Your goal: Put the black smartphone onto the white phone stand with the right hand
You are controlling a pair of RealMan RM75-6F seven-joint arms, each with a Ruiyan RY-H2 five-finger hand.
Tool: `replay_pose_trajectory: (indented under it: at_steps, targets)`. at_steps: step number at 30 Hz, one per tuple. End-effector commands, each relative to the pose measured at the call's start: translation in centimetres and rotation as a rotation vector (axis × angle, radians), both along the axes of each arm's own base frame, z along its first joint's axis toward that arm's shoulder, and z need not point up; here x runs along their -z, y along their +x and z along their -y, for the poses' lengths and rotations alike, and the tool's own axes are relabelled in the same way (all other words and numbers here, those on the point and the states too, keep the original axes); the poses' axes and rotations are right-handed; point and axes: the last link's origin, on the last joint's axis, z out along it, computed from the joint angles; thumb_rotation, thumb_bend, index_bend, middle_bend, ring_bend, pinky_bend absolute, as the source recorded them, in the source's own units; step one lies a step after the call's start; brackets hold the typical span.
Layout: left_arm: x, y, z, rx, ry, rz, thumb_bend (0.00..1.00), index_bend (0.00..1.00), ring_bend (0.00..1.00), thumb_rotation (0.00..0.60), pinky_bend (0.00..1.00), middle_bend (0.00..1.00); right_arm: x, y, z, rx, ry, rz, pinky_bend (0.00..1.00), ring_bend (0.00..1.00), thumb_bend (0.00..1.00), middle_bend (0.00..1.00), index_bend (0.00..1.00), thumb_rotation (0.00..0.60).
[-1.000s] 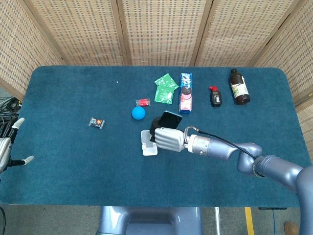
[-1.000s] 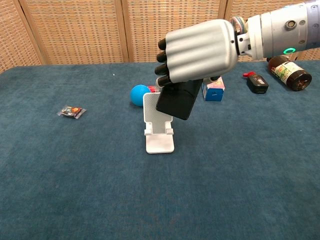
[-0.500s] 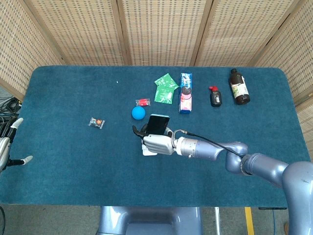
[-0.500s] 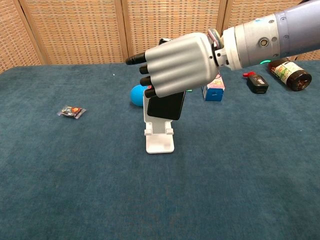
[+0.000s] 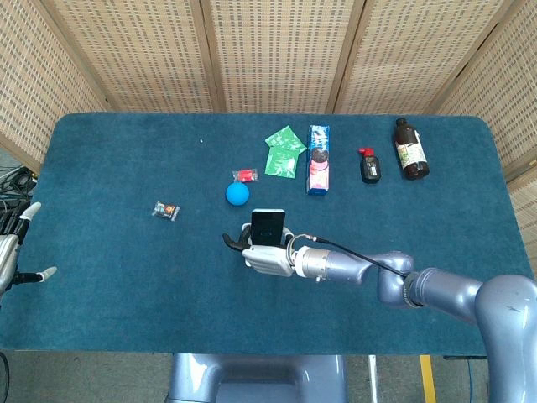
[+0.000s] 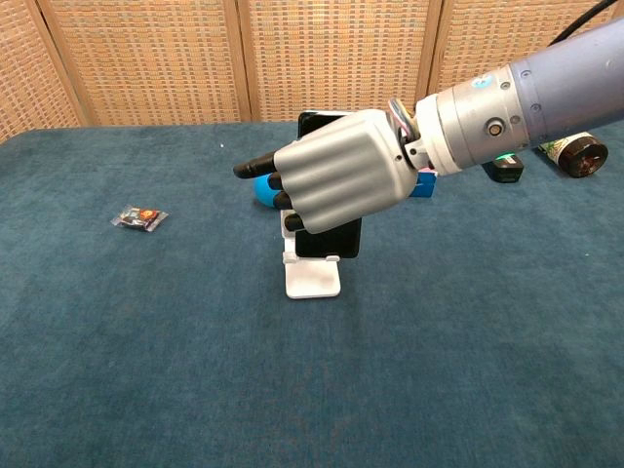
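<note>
The black smartphone (image 6: 328, 242) stands upright, and its lower edge meets the front lip of the white phone stand (image 6: 312, 280). My right hand (image 6: 341, 181) grips the phone from the front and covers its middle, with one finger pointing left. In the head view the phone (image 5: 268, 227) rises just behind the right hand (image 5: 267, 259), and the stand is almost hidden beneath them. My left hand (image 5: 12, 250) hangs off the table's far left edge, fingers apart and holding nothing.
A blue ball (image 5: 237, 193) and a small red item (image 5: 244, 175) lie just behind the stand. A candy wrapper (image 5: 166, 211) lies to the left. Green packets (image 5: 284, 151), a blue-pink box (image 5: 318, 159), a small black bottle (image 5: 369, 166) and a brown bottle (image 5: 410, 148) line the back.
My right hand moved left and down with the phone. The phone turned from tilted to upright, and its lower edge came down to the stand's lip. The left hand stayed still.
</note>
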Motion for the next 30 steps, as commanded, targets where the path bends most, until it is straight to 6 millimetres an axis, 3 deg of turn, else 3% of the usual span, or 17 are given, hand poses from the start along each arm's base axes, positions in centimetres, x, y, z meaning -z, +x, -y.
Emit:
replay_pose_trajectory:
  at_steps: [1, 10, 15, 16, 20, 30]
  targets:
    - [0.1, 0.0, 0.0, -0.002, -0.003, 0.000, 0.00, 0.00, 0.00, 0.600, 0.00, 0.00, 0.5, 0.3, -0.3, -0.013, 0.004, -0.009, 0.13, 0.39, 0.61, 0.57, 0.67, 0.600]
    - [0.0, -0.1, 0.0, -0.005, -0.002, 0.003, 0.00, 0.00, 0.00, 0.600, 0.00, 0.00, 1.1, 1.2, -0.3, -0.042, -0.004, -0.033, 0.06, 0.34, 0.62, 0.52, 0.65, 0.600]
    - [-0.1, -0.1, 0.0, -0.008, -0.001, 0.005, 0.00, 0.00, 0.00, 0.600, 0.00, 0.00, 0.9, 1.7, 0.0, -0.024, -0.008, -0.027, 0.00, 0.02, 0.58, 0.17, 0.34, 0.600]
    - [-0.1, -0.1, 0.0, -0.008, -0.001, 0.006, 0.00, 0.00, 0.00, 0.600, 0.00, 0.00, 0.8, 1.8, 0.0, -0.020, -0.006, -0.023, 0.00, 0.00, 0.57, 0.13, 0.31, 0.600]
    - [-0.1, -0.1, 0.0, -0.005, -0.004, 0.007, 0.00, 0.00, 0.00, 0.600, 0.00, 0.00, 0.7, 2.2, 0.3, -0.007, -0.014, -0.012, 0.00, 0.00, 0.56, 0.05, 0.24, 0.600]
    - [-0.2, -0.1, 0.0, -0.005, -0.001, 0.010, 0.00, 0.00, 0.00, 0.600, 0.00, 0.00, -0.6, 2.7, 1.1, 0.004, -0.044, 0.040, 0.00, 0.00, 0.56, 0.02, 0.20, 0.600]
